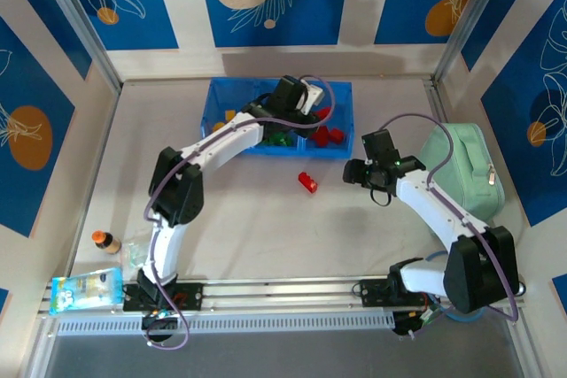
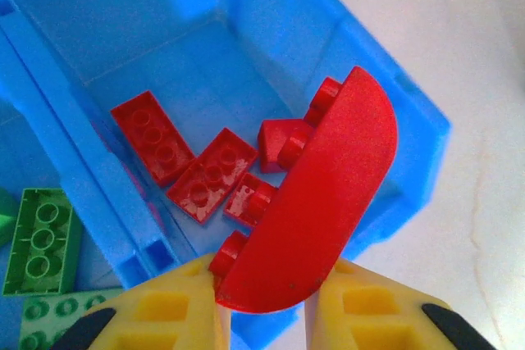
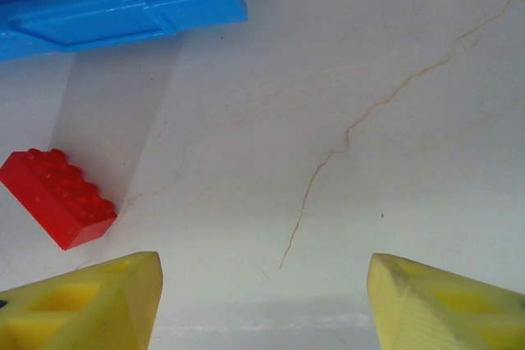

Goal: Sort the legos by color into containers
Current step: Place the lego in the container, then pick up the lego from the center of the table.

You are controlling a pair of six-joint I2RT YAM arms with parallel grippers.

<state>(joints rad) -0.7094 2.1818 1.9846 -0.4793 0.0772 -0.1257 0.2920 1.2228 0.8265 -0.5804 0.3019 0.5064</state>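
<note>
1. Between the yellow fingers [image 2: 156, 317] of my left gripper [image 2: 267, 313] I see a red half-round lego [image 2: 324, 194]. The jaws are opening at its lower edge, and its studs face the tray's interior.
2. Beneath that piece lies the end compartment of the blue tray [image 2: 410, 141]. Four loose red legos [image 2: 212, 176] rest on its floor, and some of them touch one another.
3. Across the dividing wall, the neighbouring compartment holds green legos [image 2: 39, 239].
4. On my right gripper [image 3: 262, 305] the fingers [image 3: 90, 309] are released and spread wide. Nothing sits between them, and I see bare table [image 3: 369, 79] below.
5. A single red brick [image 3: 57, 197] lies on the table ahead of that gripper, off toward one finger and apart from it. Past the brick I see a corner of the tray.
6. From the top camera, this brick lies just outside the tray's near wall, between the tray and my right gripper. The left arm reaches over the tray's right-hand compartment.
7. The tray's left-hand compartment shows a yellow-orange piece [image 1: 229, 116], which is too small for me to describe further.
8. Farther out, a mint-green zippered case [image 1: 465, 170] rests beside the right arm. A small orange-capped bottle [image 1: 106, 241] and a blue packet [image 1: 87, 288] lie near the left arm's base.
</note>
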